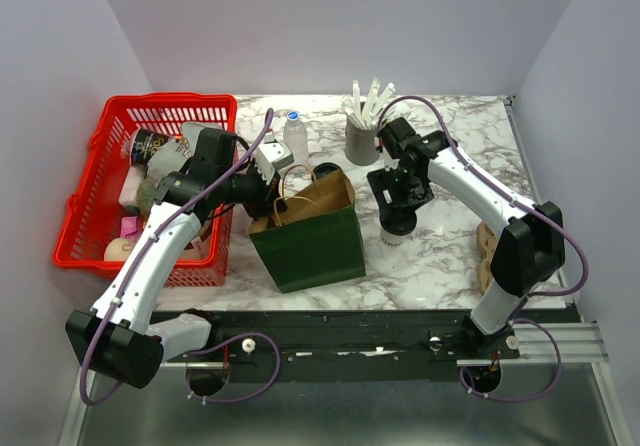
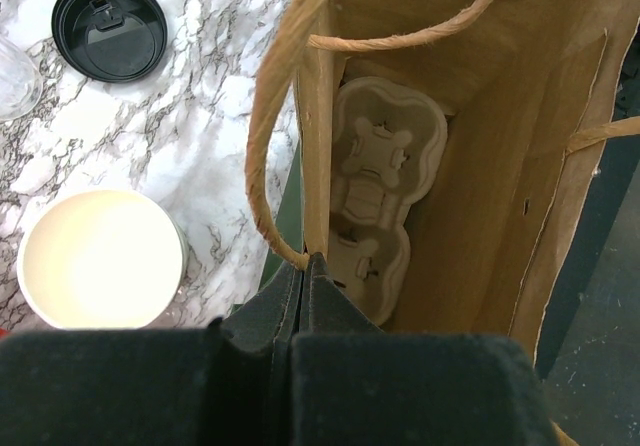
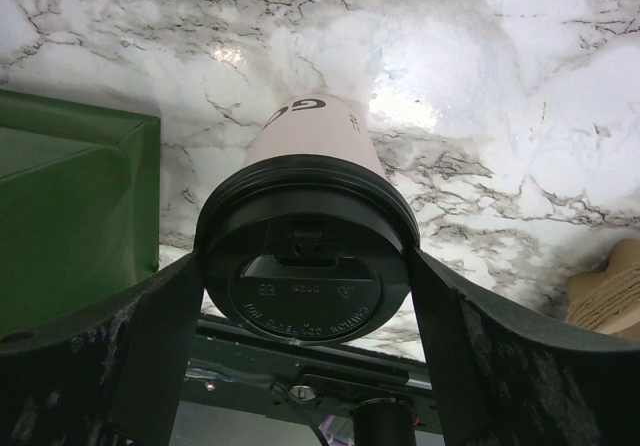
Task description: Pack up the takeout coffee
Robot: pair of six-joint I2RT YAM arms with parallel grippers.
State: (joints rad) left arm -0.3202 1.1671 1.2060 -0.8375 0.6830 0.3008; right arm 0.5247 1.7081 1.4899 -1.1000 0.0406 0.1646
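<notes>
Seen from above, the takeout coffee stands just right of the green paper bag, under the right gripper. The left gripper is at the bag's top edge. In the left wrist view its fingers are pinched together on the bag's rim, and the beige holder lies inside. In the right wrist view the fingers are on both sides of the black lid, closing on the cup there. I judge the cup to be light and easy to crush. The lid rim is stiff but may pop off, so a grip just under it seems safer.
</notes>
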